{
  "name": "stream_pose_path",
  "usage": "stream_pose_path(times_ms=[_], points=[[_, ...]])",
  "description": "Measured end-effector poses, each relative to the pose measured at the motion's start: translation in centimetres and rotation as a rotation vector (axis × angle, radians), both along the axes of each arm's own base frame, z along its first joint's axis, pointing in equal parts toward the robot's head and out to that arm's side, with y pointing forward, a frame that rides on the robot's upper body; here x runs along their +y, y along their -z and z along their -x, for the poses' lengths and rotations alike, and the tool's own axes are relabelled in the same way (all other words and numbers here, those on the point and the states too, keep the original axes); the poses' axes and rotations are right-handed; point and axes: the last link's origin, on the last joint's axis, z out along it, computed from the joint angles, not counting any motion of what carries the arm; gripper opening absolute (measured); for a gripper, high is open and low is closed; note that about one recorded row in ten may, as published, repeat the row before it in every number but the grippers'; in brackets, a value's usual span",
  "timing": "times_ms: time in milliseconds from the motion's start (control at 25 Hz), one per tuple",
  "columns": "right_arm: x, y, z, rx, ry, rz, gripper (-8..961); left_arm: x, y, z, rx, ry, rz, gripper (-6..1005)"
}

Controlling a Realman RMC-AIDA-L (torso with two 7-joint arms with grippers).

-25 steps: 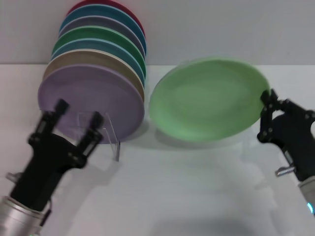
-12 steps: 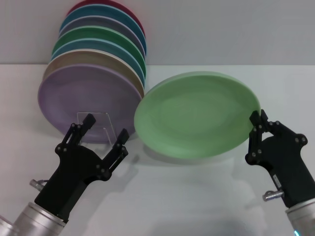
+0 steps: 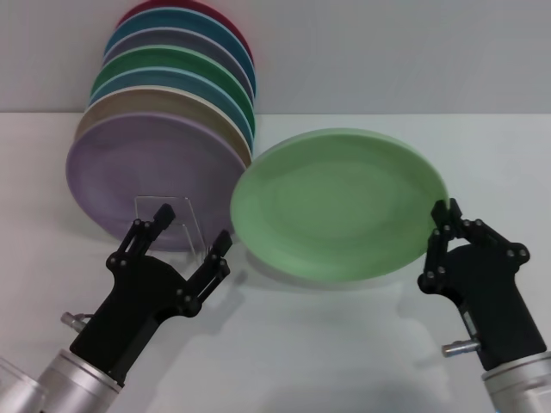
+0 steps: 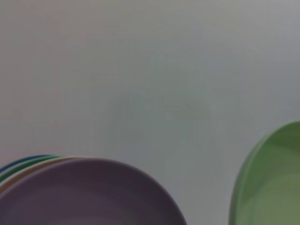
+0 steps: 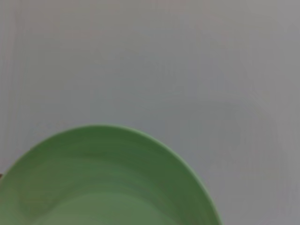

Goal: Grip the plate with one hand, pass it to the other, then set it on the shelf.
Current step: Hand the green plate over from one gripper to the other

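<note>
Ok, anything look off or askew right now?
Nothing damaged or spilled. The plate hangs tilted above the table, pinched at its edge by the right tool; the left tool is open beside it.

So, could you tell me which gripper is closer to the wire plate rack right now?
Left. The left gripper is open right in front of the shelf, its fingers either side of the front loop. The right gripper is far off, gripping the mint plate by its edge.

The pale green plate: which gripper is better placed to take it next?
Probably the left. The left gripper is open beside the pale green plate's near edge, next to the wire rack. The right gripper already clamps the opposite rim.
</note>
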Motion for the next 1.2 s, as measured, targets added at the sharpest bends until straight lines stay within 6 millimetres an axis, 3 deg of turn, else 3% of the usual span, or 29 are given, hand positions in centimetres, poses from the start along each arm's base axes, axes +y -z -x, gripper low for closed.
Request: stream_pose_path(times_ms=[600,1200], points=[[-2.3,1.5,3.4,-0.203,0.044,-0.030,32,0.5,0.0,0.2,0.023,-0.006,0.007,774],[-3.0,1.6,3.5,-0.212,0.041,-0.029,58,0.4,0.6,0.1,0.031,-0.011,0.032,772]])
